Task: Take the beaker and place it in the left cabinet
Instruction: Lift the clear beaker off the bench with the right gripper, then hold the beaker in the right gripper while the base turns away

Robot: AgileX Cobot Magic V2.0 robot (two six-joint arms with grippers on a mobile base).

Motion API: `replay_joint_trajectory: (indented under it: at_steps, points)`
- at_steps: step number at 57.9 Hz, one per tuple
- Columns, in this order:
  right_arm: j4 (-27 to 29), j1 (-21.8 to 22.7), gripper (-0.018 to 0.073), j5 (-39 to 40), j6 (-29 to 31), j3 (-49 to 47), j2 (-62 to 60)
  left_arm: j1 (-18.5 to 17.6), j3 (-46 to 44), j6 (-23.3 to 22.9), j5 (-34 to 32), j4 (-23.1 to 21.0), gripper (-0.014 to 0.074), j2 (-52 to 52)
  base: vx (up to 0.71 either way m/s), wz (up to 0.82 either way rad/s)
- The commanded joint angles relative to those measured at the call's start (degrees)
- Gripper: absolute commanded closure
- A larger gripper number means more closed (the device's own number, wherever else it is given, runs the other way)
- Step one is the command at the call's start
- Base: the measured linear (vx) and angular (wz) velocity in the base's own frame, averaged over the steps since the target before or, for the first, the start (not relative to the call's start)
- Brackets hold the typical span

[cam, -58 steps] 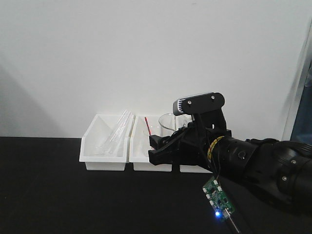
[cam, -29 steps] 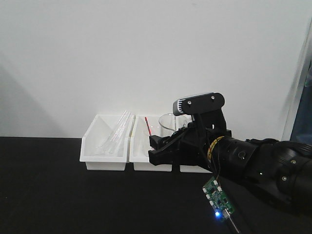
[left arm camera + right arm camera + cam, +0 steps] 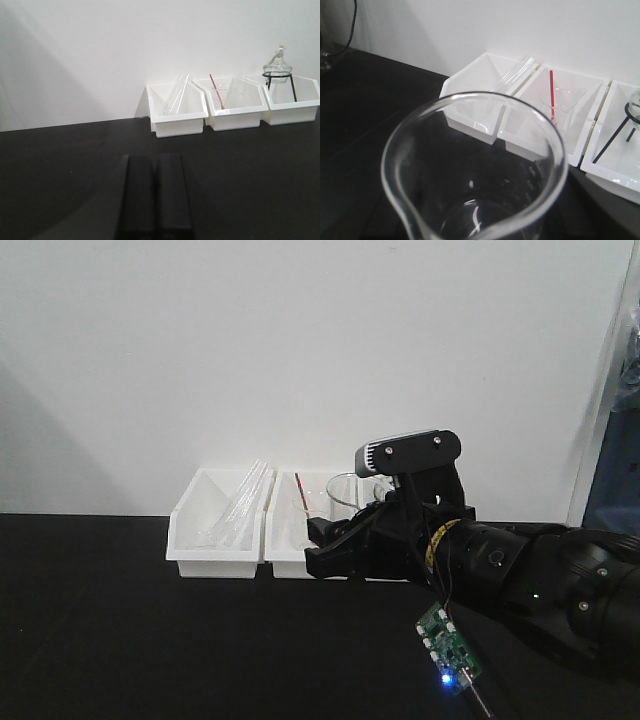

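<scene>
Filling the foreground of the right wrist view, the small clear glass beaker with a pouring lip [image 3: 475, 170] stands upright directly under that camera, its lip turned toward the lower left. In the front view the same beaker shows as a clear rim just above the black right gripper [image 3: 318, 543], raised off the black counter [image 3: 150, 640] and in front of the bins. The gripper looks clamped on it (the wrist view hides the contact, so this is read from the front). The black left gripper [image 3: 155, 165] points across the counter toward the bins, its two fingers [image 3: 140, 195] pressed together with nothing between them. Three white plastic bins stand in a row against the white wall. The left bin [image 3: 177, 125] holds slanted clear glass tubes [image 3: 179, 90], the middle bin [image 3: 235, 119] a clear beaker with a red rod [image 3: 225, 95], and the right bin [image 3: 290, 114] a round glass flask on a black tripod [image 3: 276, 70]. A small green circuit board [image 3: 447, 645] hangs under the right arm, with a blue light lit.
</scene>
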State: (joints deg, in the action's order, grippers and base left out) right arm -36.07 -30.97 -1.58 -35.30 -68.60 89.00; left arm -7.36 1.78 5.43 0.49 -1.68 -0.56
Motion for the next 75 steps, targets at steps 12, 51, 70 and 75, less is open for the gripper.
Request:
replay_joint_trajectory:
  at_steps: [12, 51, 70, 75]
  points:
    - [-0.1, 0.0, 0.0568, 3.7, 0.0, -2.2, -2.7, -0.1, 0.9, -0.2, -4.8, -0.4, 0.0595, -1.0, -0.19, -0.04]
    - [-0.1, 0.0, 0.0568, 3.5, 0.0, -2.1, -2.1, -0.1, 0.9, -0.2, -4.8, -0.4, 0.0595, -1.0, -0.3, -0.03]
    - [-0.1, 0.0, 0.0568, 3.6, 0.0, -2.1, -2.1, -0.1, 0.9, -0.2, -4.8, -0.4, 0.0595, -1.0, -0.32, 0.04]
    - [-0.1, 0.0, 0.0568, 3.6, 0.0, -2.1, -2.1, -0.1, 0.9, -0.2, -4.8, -0.4, 0.0595, -1.0, -0.3, 0.09]
